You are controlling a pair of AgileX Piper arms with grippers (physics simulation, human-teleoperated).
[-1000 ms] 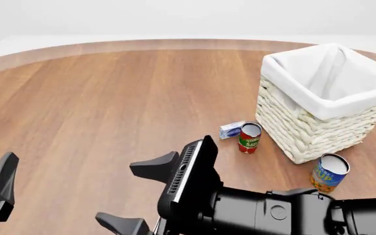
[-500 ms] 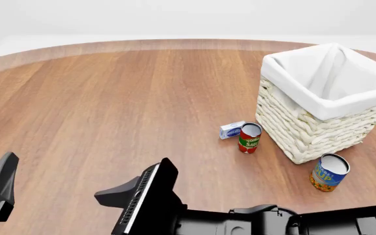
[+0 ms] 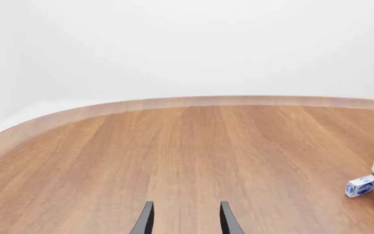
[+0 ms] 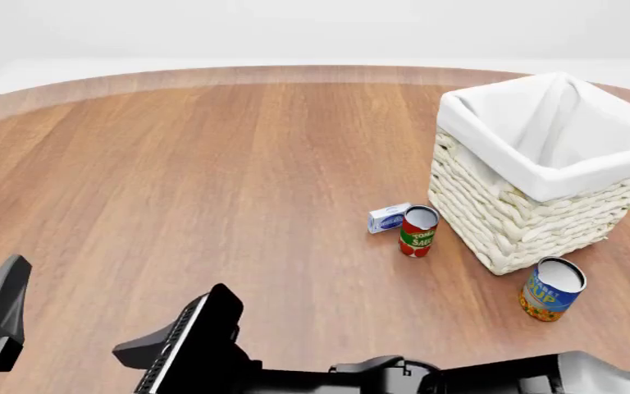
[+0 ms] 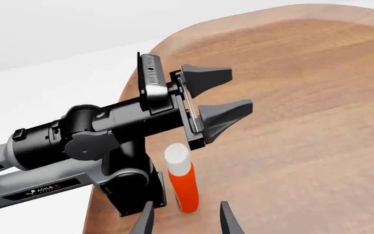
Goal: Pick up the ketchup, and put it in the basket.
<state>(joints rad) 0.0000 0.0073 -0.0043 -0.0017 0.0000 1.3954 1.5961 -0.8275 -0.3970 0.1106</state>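
in the left wrist view, the left gripper (image 3: 183,220) is seen with fingers parted and empty. in the front view, the basket (image 4: 545,176) is stood at the far right. in the right wrist view, the ketchup (image 5: 181,177) stands upright beside the left arm's base (cap up), lined up between the right gripper (image 5: 183,219)'s open, empty fingers, likely for a grasp.

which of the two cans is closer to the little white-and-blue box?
The red-and-green tomato sauce can: it stands right beside the white-and-blue box, near the basket. The blue-and-yellow can sits apart, by the basket's near corner.

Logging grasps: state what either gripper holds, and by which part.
Nothing held. Left gripper is open and empty; right gripper is open, the red-orange plastic ketchup bottle ahead, ungripped.
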